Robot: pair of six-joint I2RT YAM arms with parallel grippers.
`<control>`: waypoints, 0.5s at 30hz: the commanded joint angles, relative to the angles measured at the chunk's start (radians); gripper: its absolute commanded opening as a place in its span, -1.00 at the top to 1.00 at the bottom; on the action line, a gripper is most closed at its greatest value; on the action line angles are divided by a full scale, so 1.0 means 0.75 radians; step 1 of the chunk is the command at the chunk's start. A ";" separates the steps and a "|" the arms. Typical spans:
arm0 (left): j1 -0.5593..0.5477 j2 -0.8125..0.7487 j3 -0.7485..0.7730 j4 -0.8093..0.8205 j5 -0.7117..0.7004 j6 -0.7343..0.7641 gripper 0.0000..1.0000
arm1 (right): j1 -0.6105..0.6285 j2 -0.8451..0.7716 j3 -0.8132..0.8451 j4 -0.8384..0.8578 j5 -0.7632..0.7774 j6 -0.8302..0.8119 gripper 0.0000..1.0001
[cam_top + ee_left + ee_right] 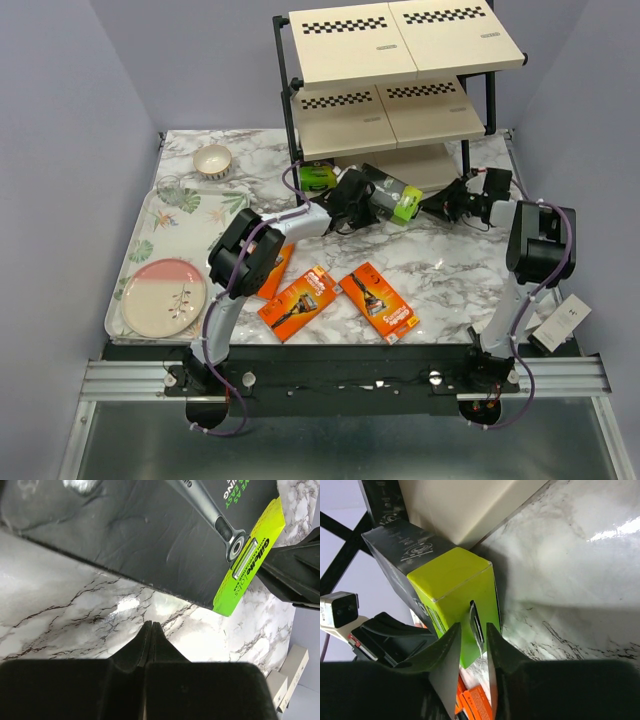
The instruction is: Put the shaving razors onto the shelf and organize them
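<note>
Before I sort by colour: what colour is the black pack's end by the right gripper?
Lime green end on the black pack, clearest in the right wrist view.

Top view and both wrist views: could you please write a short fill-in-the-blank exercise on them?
The left gripper is ____.
The right gripper straddles the tab on the black pack's ____ end.
The plate lies on the ____.
The shelf has ____ tiers.
Missing words: shut; green; tray; three.
</note>
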 commanded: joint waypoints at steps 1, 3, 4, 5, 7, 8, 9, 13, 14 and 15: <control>-0.003 -0.023 0.040 -0.028 -0.069 0.024 0.98 | 0.018 0.046 0.038 -0.028 -0.003 0.013 0.36; -0.003 -0.023 0.042 -0.034 -0.069 0.028 0.98 | 0.020 0.054 0.038 -0.022 0.009 0.019 0.43; -0.005 -0.025 0.044 -0.034 -0.069 0.028 0.98 | 0.020 0.056 0.040 -0.024 0.016 0.021 0.46; -0.005 -0.025 0.042 -0.034 -0.069 0.030 0.98 | 0.020 0.062 0.038 -0.016 0.014 0.027 0.47; -0.005 -0.023 0.044 -0.041 -0.104 0.034 0.98 | 0.020 0.070 0.038 0.002 -0.005 0.038 0.54; -0.005 -0.023 0.044 -0.041 -0.106 0.036 0.98 | 0.020 0.072 0.038 0.019 -0.009 0.040 0.57; -0.005 -0.023 0.044 -0.043 -0.110 0.038 0.98 | 0.020 0.076 0.038 0.025 -0.015 0.048 0.65; -0.009 -0.023 0.051 -0.059 -0.146 0.061 0.94 | 0.020 0.058 0.022 0.074 -0.029 0.105 0.89; -0.015 -0.025 0.059 -0.071 -0.167 0.071 0.90 | 0.018 0.048 0.014 0.107 -0.037 0.123 0.92; -0.024 -0.027 0.067 -0.087 -0.191 0.093 0.90 | 0.010 0.034 0.002 0.127 -0.039 0.150 0.99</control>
